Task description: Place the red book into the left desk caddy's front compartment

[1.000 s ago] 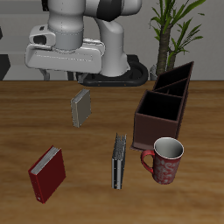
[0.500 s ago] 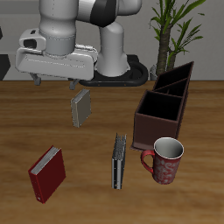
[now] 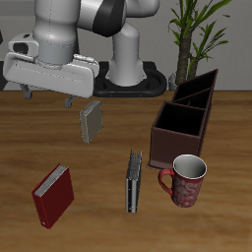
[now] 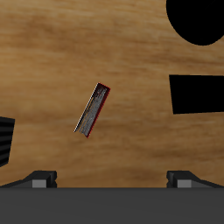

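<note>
The red book stands upright on the wooden table near its front edge, cover facing the camera, its pale page edges along one long side, turned at a slight angle to that edge. Nothing touches it. Beside it, toward the middle of the table, a dark book with a blue-grey spine stands on its edge, and just past that sits a red patterned mug with a pale interior, its handle turned toward the dark book. The mug stands right against the front end of the desk caddy, a dark reddish-brown box with black-lined open compartments and taller slanted dividers at its back. Farther back on the table, a grey book stands upright; the wrist view shows the same book as a thin slanted slab with a red-edged side.

The gripper hangs well above the table behind the grey book and well apart from the red book. Its two fingers are spread wide, with nothing between them. A potted plant rises behind the caddy.
</note>
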Available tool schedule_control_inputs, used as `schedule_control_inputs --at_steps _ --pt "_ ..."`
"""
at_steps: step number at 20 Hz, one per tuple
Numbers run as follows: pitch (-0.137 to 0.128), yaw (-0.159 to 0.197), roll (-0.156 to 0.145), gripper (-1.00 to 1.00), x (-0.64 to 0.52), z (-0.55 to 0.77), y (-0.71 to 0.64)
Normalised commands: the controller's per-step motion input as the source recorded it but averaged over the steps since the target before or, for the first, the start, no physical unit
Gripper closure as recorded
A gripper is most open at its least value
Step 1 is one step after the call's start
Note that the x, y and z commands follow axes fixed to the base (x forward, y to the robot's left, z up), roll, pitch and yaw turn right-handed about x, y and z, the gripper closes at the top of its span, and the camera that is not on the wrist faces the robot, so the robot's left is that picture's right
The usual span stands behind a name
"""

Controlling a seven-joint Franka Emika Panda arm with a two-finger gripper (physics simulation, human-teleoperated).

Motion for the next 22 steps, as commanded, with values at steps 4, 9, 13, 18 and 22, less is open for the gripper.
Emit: schedule_control_inputs --at_steps 4,9,13,18,22 --pt "-0.011 -0.057 -0.027 -1.0 0.21 -0.08 -0.16" --pt "0.002 -0.046 -0.018 -1.0 0.29 -0.21 -0.1" --pt "0.011 -0.005 0.03 -1.0 0.14 -0.16 0.06" --pt "0.013 0.033 0.082 -1.0 0.14 -0.14 0.12" --pt "-0.028 -0.003 0.035 -1.0 0.14 -0.12 0.08"
